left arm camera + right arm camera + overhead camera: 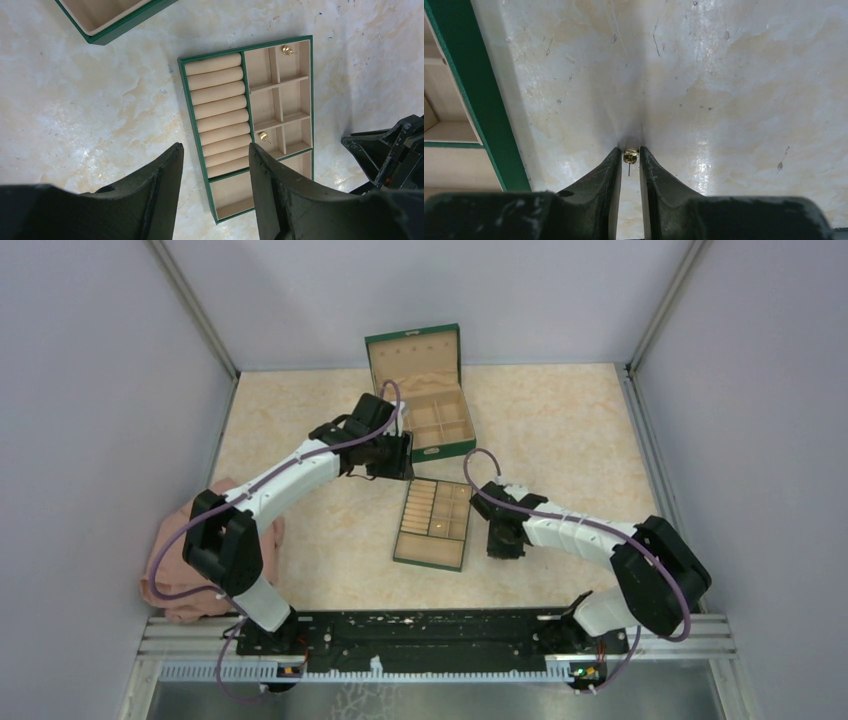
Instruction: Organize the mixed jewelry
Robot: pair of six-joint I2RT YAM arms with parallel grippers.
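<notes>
In the right wrist view, a tiny gold stud earring (630, 156) sits on the marbled tabletop, pinched between the tips of my right gripper (630, 150). Its pin points back between the fingers. That gripper (503, 540) is low, just right of the flat divided tray (404, 540). My left gripper (215, 147) hangs open above the tray's far end, nothing between its fingers. Two more gold studs lie in the tray's small compartments, one far (286, 49) and one near (262, 135).
The green box (452, 447) with beige compartments stands open behind the tray, lid (413, 355) upright. A pink cloth (185, 560) lies at the left wall. The tray's green rim (479, 100) runs close to the left of the right gripper.
</notes>
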